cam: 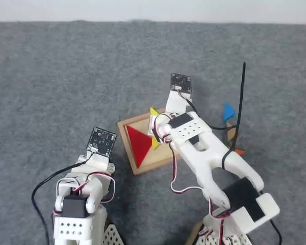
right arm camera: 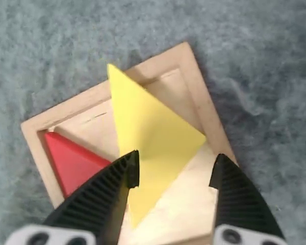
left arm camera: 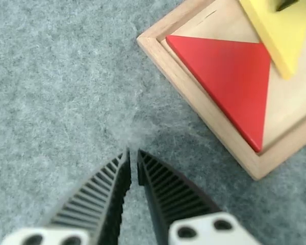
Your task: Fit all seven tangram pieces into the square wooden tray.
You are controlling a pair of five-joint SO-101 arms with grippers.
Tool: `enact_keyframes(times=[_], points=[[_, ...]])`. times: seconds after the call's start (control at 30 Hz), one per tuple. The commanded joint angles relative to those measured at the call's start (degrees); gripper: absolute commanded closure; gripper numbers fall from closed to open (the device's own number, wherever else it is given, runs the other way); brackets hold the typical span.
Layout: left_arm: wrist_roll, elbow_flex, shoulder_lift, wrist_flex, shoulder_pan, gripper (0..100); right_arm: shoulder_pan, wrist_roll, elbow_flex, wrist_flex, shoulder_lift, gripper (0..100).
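Note:
The square wooden tray [cam: 154,162] [left arm camera: 204,109] [right arm camera: 196,81] lies mid-table. A red triangle [cam: 138,143] [left arm camera: 229,76] [right arm camera: 71,161] sits flat in its left part. A yellow triangle [cam: 154,111] [left arm camera: 280,30] [right arm camera: 150,138] rests over the tray, with one tip past the far rim. My right gripper [cam: 156,130] [right arm camera: 173,173] hangs open over it; one finger touches its edge and the other stands clear. My left gripper [cam: 101,146] [left arm camera: 133,158] is shut on nothing, low over the carpet just left of the tray's corner.
A blue piece [cam: 228,112] and an orange piece [cam: 239,151] lie on the grey carpet right of the right arm, partly hidden by it and its black cable [cam: 241,102]. Open carpet stretches to the left and the far side.

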State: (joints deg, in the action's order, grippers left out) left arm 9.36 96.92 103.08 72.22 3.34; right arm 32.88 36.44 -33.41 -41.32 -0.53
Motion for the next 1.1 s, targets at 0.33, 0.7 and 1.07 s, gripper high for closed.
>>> enact_keyframes(times=[0.33,0.7,1.07], points=[[0.44,-0.57,0.97,0.18,0.26,98,3.21,-22.15,-6.59,5.05,-18.95,83.6],[0.44,-0.57,0.97,0.18,0.26,98,5.93,-48.26,-7.47,18.68,-9.89,99.1],[0.44,-0.57,0.97,0.18,0.26,98,-0.84,-53.89,-9.93,12.79,-17.45,99.1]])
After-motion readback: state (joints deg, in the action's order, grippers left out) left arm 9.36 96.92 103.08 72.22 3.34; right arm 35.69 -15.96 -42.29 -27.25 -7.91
